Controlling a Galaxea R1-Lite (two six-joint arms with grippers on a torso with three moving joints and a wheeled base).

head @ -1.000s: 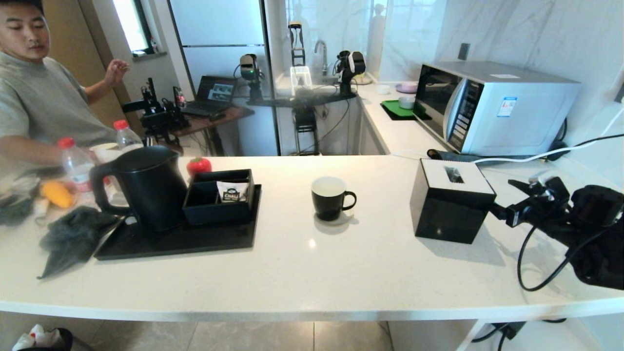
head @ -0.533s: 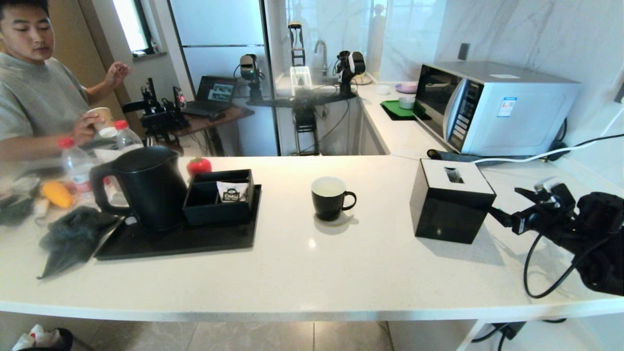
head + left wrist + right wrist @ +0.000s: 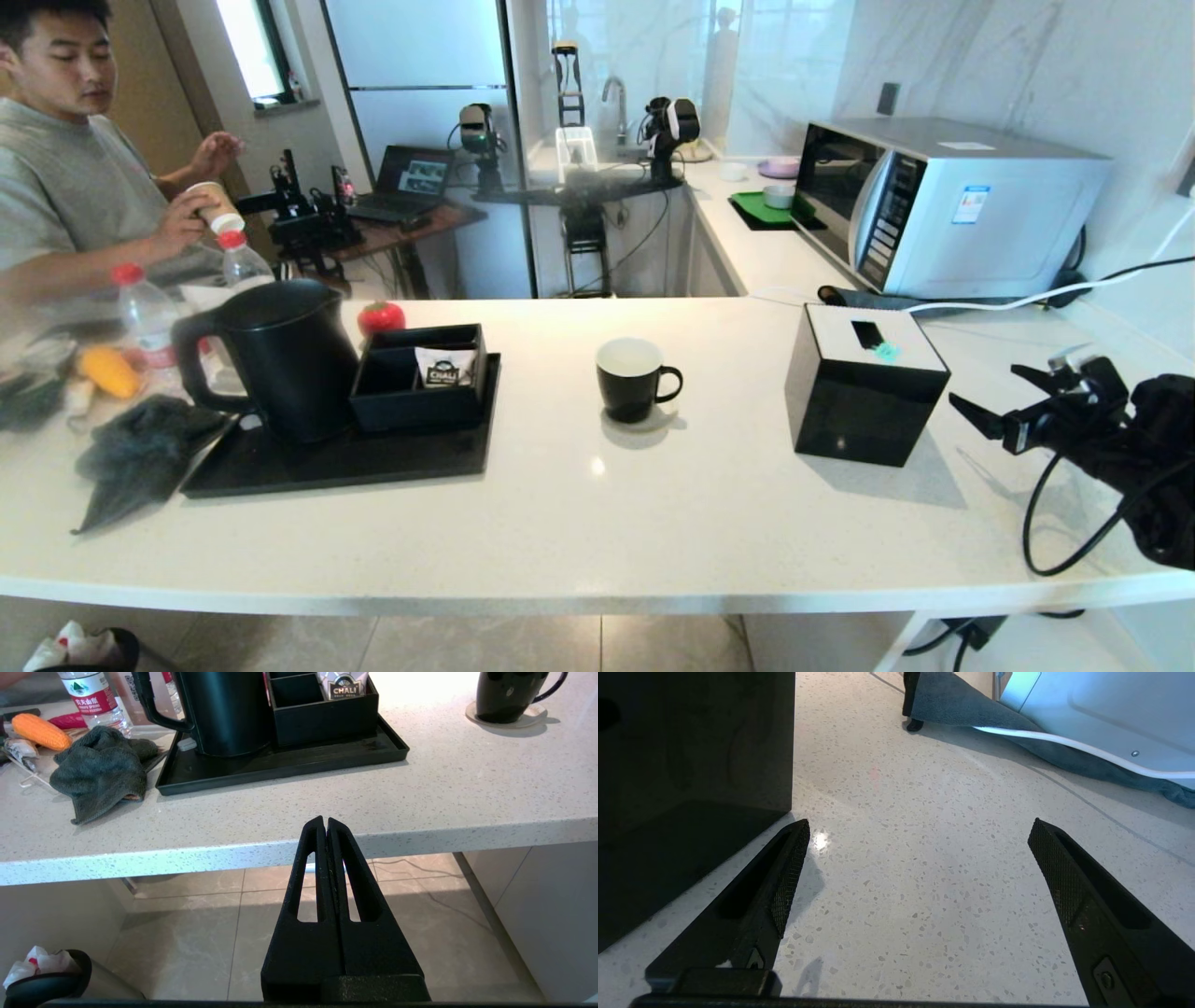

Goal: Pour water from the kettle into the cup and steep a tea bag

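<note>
My right gripper (image 3: 991, 400) — spread wide, grasping nothing, beside the tissue box (image 3: 864, 383); my left gripper (image 3: 325, 822) — clenched, out past the surface (image 3: 653, 504) edge; kettle (image 3: 280, 359) on tray (image 3: 345, 462), cup (image 3: 633, 378) mid-surface.

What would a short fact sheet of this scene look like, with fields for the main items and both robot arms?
kettle: upright on the black tray, left side of the counter
cup: upright mid-counter, handle toward the tissue box
tea bag: a sachet standing in the tray's organizer
right end effector: open, empty, low over the counter right of the tissue box
left end effector: shut, empty, out past the counter's front edge
</note>
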